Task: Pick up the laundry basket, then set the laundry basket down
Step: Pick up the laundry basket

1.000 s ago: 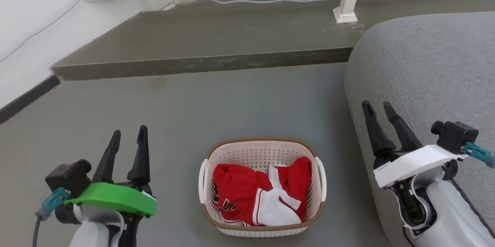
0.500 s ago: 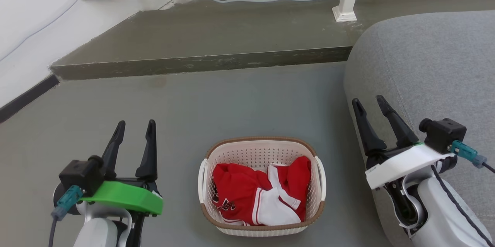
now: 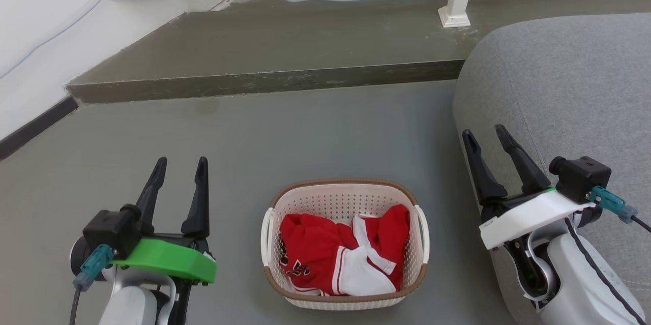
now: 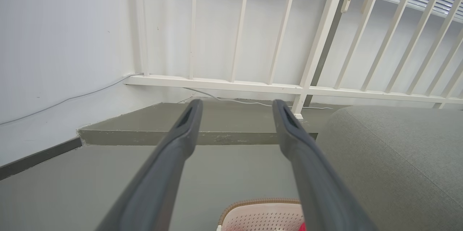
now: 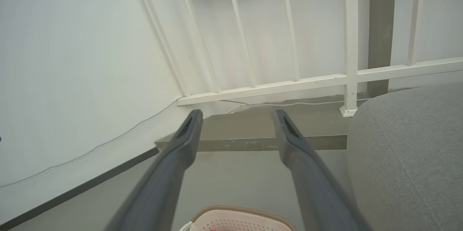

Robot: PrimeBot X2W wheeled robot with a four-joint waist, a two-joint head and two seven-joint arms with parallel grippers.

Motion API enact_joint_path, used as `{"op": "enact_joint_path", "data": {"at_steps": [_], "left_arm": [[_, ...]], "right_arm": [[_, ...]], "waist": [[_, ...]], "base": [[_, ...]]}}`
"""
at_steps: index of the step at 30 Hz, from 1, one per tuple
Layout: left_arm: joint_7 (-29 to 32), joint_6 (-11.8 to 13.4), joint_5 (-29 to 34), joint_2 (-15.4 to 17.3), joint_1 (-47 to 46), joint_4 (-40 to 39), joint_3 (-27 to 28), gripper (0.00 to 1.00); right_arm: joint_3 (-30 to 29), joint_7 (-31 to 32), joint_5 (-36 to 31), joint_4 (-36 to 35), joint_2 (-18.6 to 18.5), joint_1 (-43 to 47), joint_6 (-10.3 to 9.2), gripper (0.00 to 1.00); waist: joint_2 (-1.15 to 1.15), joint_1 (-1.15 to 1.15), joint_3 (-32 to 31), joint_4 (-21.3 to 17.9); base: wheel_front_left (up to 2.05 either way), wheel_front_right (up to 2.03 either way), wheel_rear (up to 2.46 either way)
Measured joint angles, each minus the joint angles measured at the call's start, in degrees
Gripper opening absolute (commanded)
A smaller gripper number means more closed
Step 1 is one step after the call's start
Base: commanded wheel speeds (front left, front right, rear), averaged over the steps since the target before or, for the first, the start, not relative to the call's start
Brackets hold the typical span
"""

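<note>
The left gripper [image 3: 182, 160] is at rest in the head view, away from the laundry basket [image 3: 341, 200] on its 9 o'clock side. The right gripper [image 3: 483, 130] is being drawn toward 10 o'clock, nearer the laundry basket's 3 o'clock side. That shift is being slowed over the last half-second.

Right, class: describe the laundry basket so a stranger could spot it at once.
Start at the big grey upholstered seat on the right. On the floor just left of it sits the laundry basket: oval, cream, perforated, brown-rimmed, holding red-and-white clothing.
</note>
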Motion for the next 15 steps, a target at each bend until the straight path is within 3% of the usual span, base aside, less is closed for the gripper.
{"op": "enact_joint_path", "data": {"at_steps": [15], "left_arm": [[0.0, -0.01, 0.01, -0.04, -0.09, -0.59, -0.27, 1.0]], "right_arm": [[-1.33, -0.01, 0.0, 2.74, 0.36, -0.01, -0.05, 1.0]], "waist": [[0.0, 0.0, 3.38, -0.82]], "base": [[0.0, 0.0, 0.0]]}}
